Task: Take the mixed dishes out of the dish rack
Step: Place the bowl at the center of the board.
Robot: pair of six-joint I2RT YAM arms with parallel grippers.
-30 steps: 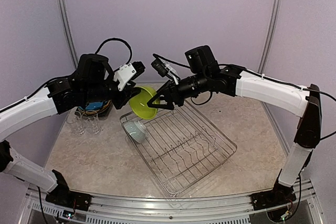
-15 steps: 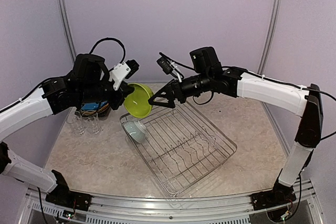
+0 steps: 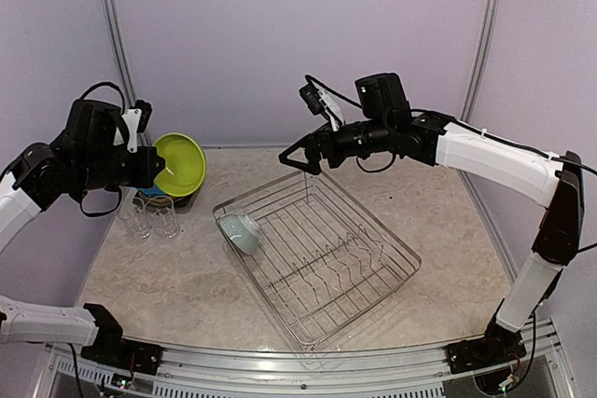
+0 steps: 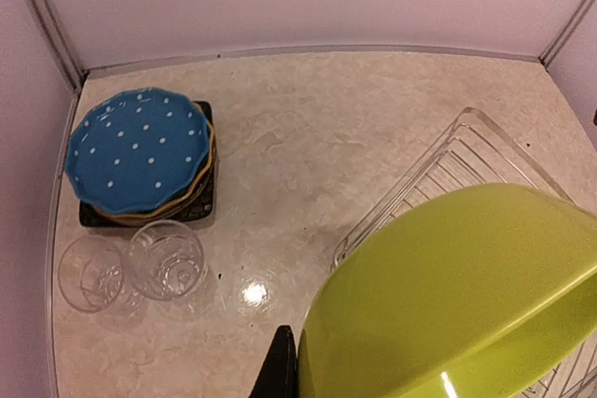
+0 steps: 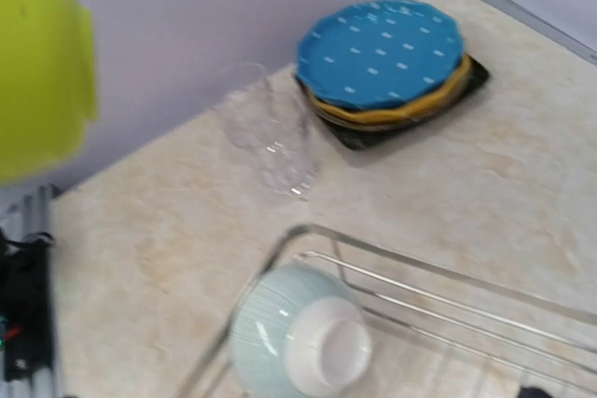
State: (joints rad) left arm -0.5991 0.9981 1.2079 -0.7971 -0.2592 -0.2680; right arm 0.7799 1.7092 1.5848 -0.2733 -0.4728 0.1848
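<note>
My left gripper (image 3: pixel 157 171) is shut on the rim of the lime bowl (image 3: pixel 181 163) and holds it in the air over the plate stack at the far left. In the left wrist view the lime bowl (image 4: pixel 457 305) fills the lower right, with one black finger (image 4: pixel 280 370) against its rim. My right gripper (image 3: pixel 298 161) is open and empty above the far corner of the silver wire dish rack (image 3: pixel 326 263). A pale-blue bowl (image 3: pixel 242 232) lies on its side in the rack's left corner; it also shows in the right wrist view (image 5: pixel 294 333).
A blue-dotted plate (image 4: pixel 138 148) tops a stack on the black square plate (image 4: pixel 203 204) at the far left. Two clear glasses (image 4: pixel 91 273) (image 4: pixel 166 258) stand just in front of it. The back wall and side posts are close behind.
My left arm has swung left and back, carrying the lime bowl from beside the rack to over the plate stack. My right gripper has pulled back to the right, empty.
</note>
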